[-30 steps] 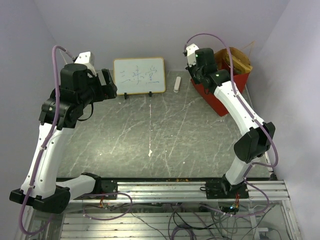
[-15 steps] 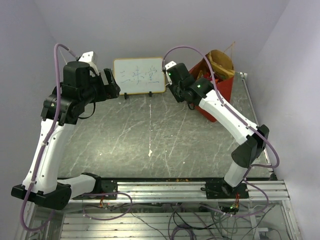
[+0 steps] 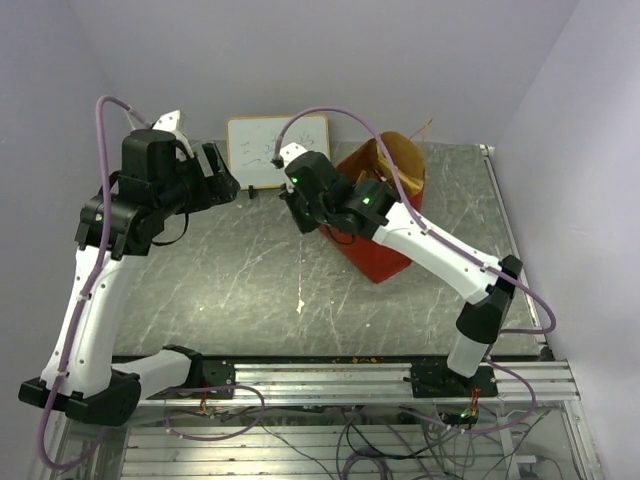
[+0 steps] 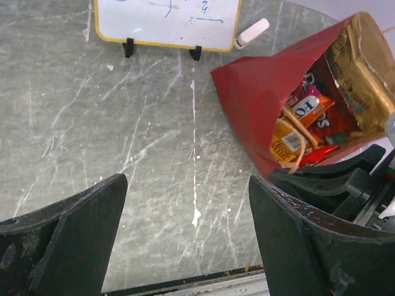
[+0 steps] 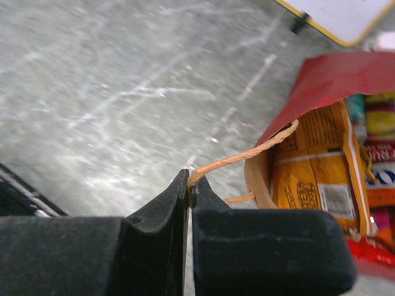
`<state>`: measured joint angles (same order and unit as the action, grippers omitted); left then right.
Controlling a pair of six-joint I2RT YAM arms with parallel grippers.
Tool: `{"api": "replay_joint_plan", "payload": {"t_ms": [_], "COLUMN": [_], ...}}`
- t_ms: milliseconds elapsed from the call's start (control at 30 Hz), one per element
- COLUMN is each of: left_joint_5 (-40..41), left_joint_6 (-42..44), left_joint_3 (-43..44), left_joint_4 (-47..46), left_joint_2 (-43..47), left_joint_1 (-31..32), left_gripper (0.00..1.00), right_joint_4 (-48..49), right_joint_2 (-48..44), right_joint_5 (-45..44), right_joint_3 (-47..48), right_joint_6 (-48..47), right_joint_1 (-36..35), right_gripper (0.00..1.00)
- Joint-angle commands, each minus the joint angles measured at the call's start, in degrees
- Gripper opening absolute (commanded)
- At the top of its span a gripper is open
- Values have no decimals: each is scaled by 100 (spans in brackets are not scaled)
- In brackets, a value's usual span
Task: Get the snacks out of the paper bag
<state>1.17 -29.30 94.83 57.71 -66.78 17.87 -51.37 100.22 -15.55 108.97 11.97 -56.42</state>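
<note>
Since the right hand is pinched shut on nothing more than the thin tan loop handle, any pull ought to be slow and low along the counter, so that the paper does not tear and the load does not tumble out (the handle looks the weakest part). From its base at the near right, the right arm reaches far and left across the middle, its hand at the bag's left side. The left hand hangs above the counter's left half, spread wide with nothing between its fingers, and looks well placed to reach in. The paper bag leans tilted just right of centre, mouth open, with the snacks all inside. Beyond it stands a whiteboard.
</note>
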Motion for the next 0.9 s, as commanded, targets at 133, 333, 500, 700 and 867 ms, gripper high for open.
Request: {"api": "replay_joint_plan", "payload": {"t_ms": [133,333,500,700,867], "left_joint_5": [926,542,301,-665,-1741], "left_joint_6": [-384,-672,-1058,-1595,-2182], "left_joint_3": [132,-188,-450,-1266,-2211], "left_joint_4": [783,585,261,-661,-1895], "left_joint_2": [770,1185,1301,1349,1410], "left_joint_1": [50,46,50,50,50], "left_gripper": [95,100,99,99,99], "right_joint_4": [1416,1258,916,596,379], "right_joint_2": [389,23,-720,-1825,-2502], "right_joint_5": [1416,1056,148,-776,-1039], "right_joint_3": [533,428,-31,-894,-1410], "right_joint_6": [1221,1122,937,820,889], "right_joint_1": [-246,-238,-197,-75,272], "right_gripper": [9,54,83,96,99]}}
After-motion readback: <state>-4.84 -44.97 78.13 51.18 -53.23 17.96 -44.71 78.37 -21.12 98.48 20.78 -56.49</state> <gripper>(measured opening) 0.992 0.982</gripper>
